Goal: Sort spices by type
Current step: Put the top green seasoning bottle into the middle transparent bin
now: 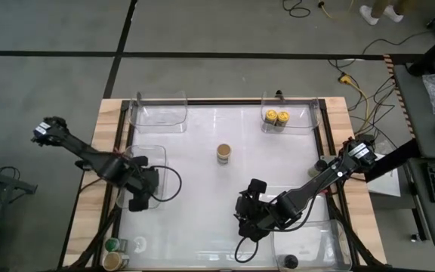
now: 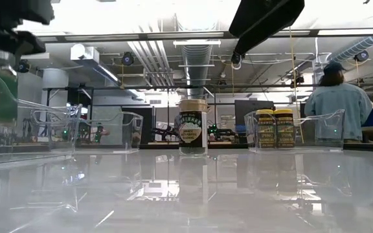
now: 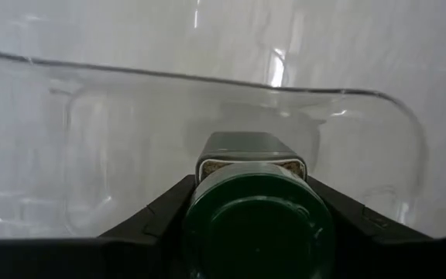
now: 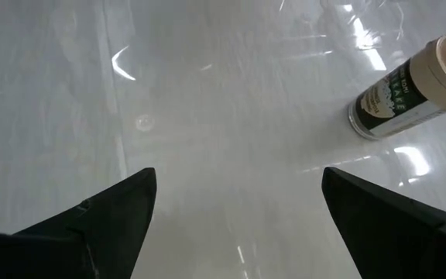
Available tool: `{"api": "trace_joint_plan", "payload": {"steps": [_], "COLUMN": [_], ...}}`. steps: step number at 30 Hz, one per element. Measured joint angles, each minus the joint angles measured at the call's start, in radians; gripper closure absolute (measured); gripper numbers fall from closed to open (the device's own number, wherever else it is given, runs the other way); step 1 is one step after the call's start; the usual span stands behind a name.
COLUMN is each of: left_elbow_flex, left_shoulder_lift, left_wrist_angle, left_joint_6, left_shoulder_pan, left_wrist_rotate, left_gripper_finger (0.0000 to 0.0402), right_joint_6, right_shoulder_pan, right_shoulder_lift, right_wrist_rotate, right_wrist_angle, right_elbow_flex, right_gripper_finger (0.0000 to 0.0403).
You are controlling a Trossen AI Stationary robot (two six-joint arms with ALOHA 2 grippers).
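One green-lid jar (image 3: 258, 225) clamped in left claw (image 3: 254, 209) over bin (image 3: 378, 124); right claw (image 4: 238, 225) wide open, empty.

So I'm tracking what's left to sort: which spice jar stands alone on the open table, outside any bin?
The tan-lidded jar mid-table. The two yellow-lidded jars sit in a far bin; the left gripper holds a green-lidded one.

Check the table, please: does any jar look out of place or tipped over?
Nothing is tipped or spilled. One tan-lidded cylindrical spice jar stands upright, alone mid-table, outside every clear plastic bin.
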Motion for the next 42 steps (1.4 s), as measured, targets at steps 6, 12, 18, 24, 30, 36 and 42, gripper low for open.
{"api": "trace_joint_plan", "payload": {"steps": [6, 12, 18, 24, 30, 36, 42], "left_elbow_flex": [-0.067, -0.103, -0.121, -0.121, -0.121, -0.121, -0.121], "left_shoulder_lift": [0.001, 0.002, 0.023, 0.045, 0.05, 0.055, 0.074], "left_wrist_angle": [0.128, 0.147, 0.168, 0.217, 0.215, 0.228, 0.235], "left_joint_6": [0.024, 0.013, 0.026, 0.048, 0.049, 0.038, 0.046], "left_shoulder_pan": [0.007, 0.007, 0.007, 0.007, 0.007, 0.007, 0.007], "left_wrist_rotate": [0.046, 0.052, 0.072, 0.102, 0.103, 0.127, 0.128], "left_gripper_finger": [0.0224, 0.0224, 0.0224, 0.0224, 0.0224, 0.0224, 0.0224], "right_joint_6": [0.0, 0.002, 0.0, 0.002, 0.0, -0.006, -0.007], "right_shoulder_pan": [0.0, 0.0, 0.0, 0.0, 0.0, 0.0, 0.0], "right_shoulder_lift": [0.0, 0.0, 0.0, 0.0, 0.0, 0.0, 0.0], "right_wrist_rotate": [0.0, 0.0, -0.001, -0.001, -0.001, -0.001, -0.001], "right_wrist_angle": [0.0, 0.006, 0.045, 0.053, 0.062, 0.075, 0.075], "right_elbow_flex": [-0.004, -0.018, -0.041, -0.056, -0.057, -0.057, -0.056], "right_gripper_finger": [0.0044, 0.0044, 0.0044, 0.0044, 0.0044, 0.0044, 0.0044]}}
